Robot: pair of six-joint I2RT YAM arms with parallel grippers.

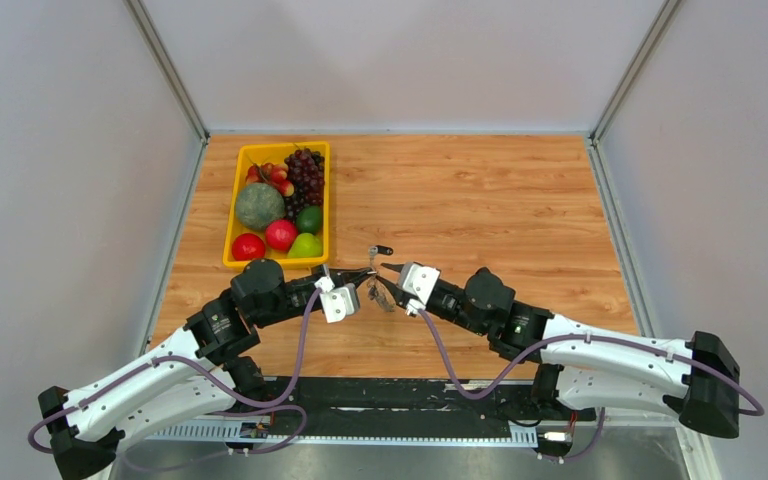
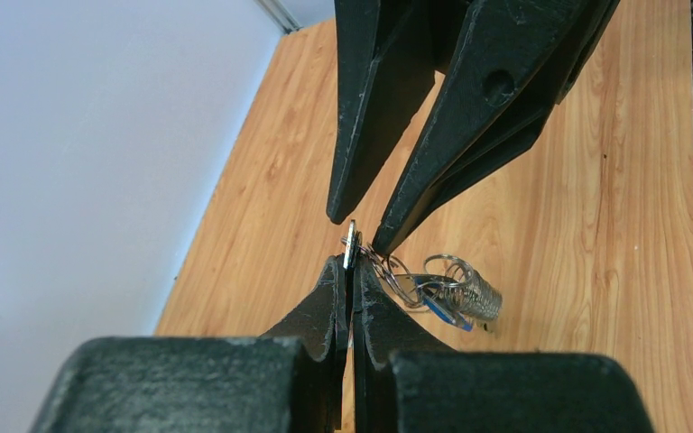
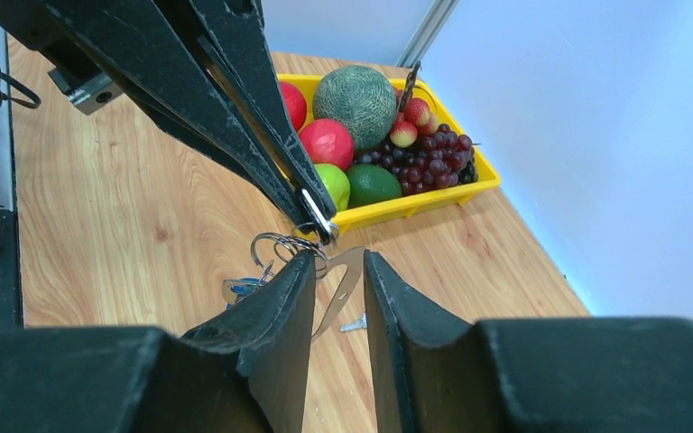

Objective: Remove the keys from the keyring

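The keyring [image 2: 469,290] is a grey wire coil with loops that hangs above the table, and a blue-headed key [image 2: 442,309] dangles on it. My left gripper [image 2: 351,260] is shut on a thin flat metal part at the top of the bundle. My right gripper [image 3: 338,269] comes in from the opposite side with its jaws apart, and a flat silver strip [image 3: 345,281] of the bundle stands in the gap. The ring loops [image 3: 277,247] lie against its left finger. One loose key [image 1: 380,250] with a black head lies on the table just beyond both grippers [image 1: 372,280].
A yellow basket [image 1: 233,240] of fruit stands on the wooden table at the back left, close behind the left arm. Grey walls close off the table on the left, right and far sides. A black rail [image 1: 400,395] runs along the near edge.
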